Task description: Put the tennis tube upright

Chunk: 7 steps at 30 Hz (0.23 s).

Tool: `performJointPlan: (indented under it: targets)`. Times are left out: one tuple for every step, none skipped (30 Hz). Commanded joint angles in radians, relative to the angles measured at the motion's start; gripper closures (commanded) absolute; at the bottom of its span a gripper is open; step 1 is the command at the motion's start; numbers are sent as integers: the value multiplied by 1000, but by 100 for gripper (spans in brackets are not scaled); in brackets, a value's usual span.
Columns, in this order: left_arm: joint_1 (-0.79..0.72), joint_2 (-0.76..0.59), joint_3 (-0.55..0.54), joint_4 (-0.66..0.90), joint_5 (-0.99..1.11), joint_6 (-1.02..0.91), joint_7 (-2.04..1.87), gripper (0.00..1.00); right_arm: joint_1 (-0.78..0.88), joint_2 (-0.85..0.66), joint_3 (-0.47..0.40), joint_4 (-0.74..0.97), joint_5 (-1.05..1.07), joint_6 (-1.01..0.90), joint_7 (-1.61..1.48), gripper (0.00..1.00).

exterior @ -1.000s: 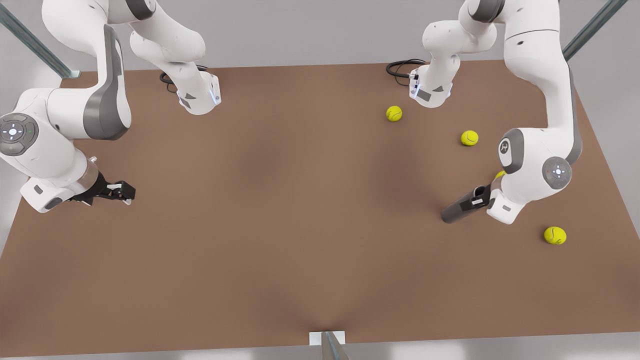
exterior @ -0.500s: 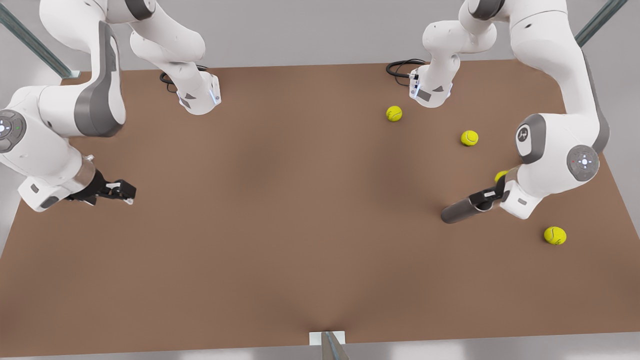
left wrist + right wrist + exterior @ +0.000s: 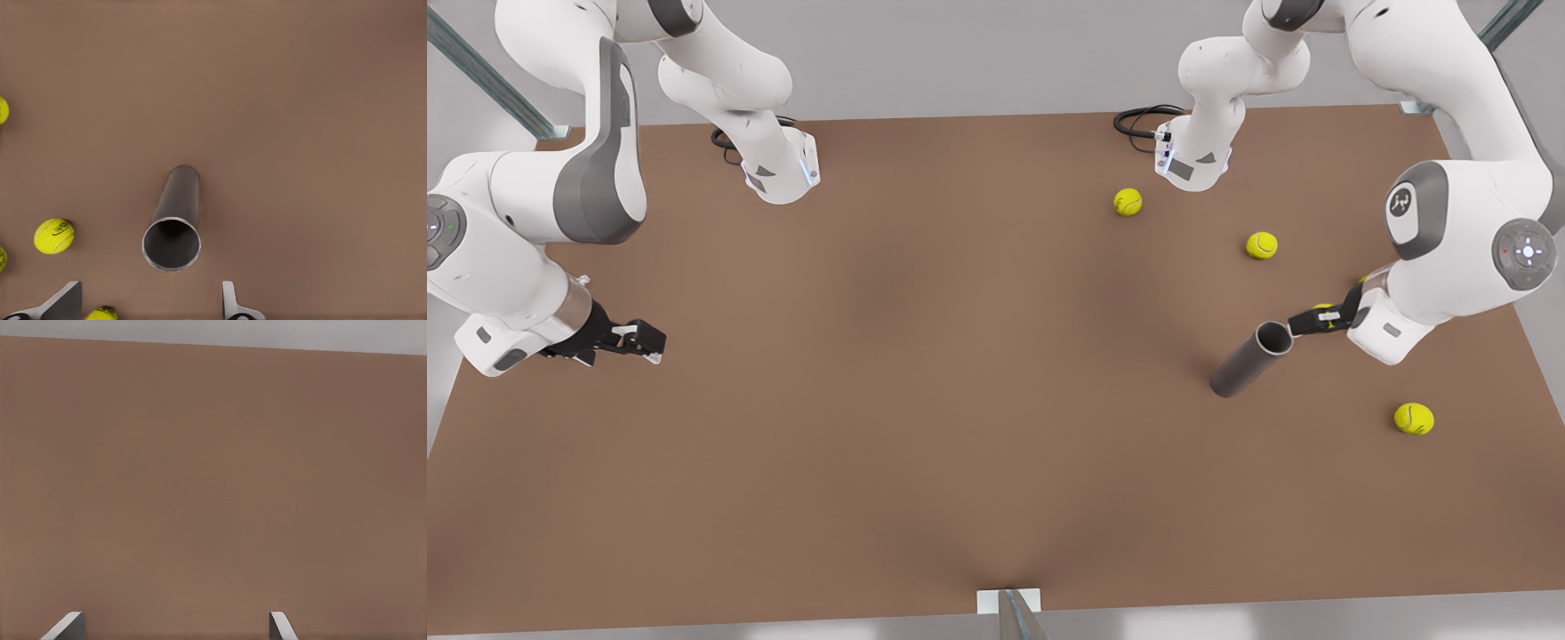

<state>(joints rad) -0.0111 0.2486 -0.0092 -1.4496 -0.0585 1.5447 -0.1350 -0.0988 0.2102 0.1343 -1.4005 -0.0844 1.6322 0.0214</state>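
The tennis tube (image 3: 1247,364) is a plain grey cylinder on the brown table at the front view's right. Its open dark mouth points up toward the camera, and its other end rests on the table; whether it stands fully upright I cannot tell. In the left wrist view the tennis tube (image 3: 179,200) shows its hollow mouth just beyond the open fingertips. My left gripper (image 3: 1303,322) hangs open beside the tube's upper rim, apart from it. At the front view's left, my right gripper (image 3: 649,342) waits open over bare table.
Yellow-green tennis balls lie around the tube: one (image 3: 1128,202) near the far arm base, one (image 3: 1262,245) farther right, one (image 3: 1414,418) toward the front, and one (image 3: 1325,311) behind the left gripper. The table's right edge (image 3: 1507,356) is close.
My left gripper let go of the tube and drew back to the right. The tube's gripped end has risen, so its open mouth now shows. The right gripper barely moved.
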Motion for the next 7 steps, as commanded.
performJointPlan:
  targets:
    - [0,0,0,0,11,0,0,0,1,0,1,0,0,0,0,0]
    - [0,1,0,0,11,0,0,0,1,0,-1,0,0,0,0,0]
    - [0,1,0,0,11,0,0,0,1,0,-1,0,0,0,3,0]
    - [0,1,0,0,11,0,0,0,1,0,-1,0,0,0,3,0]
    - [0,1,0,0,11,0,0,0,2,0,-1,0,0,0,5,0]
    - [2,1,0,0,11,0,-2,0,2,0,-1,0,0,0,6,0]
    - [2,1,0,0,11,0,-2,0,2,0,-1,0,0,0,6,0]
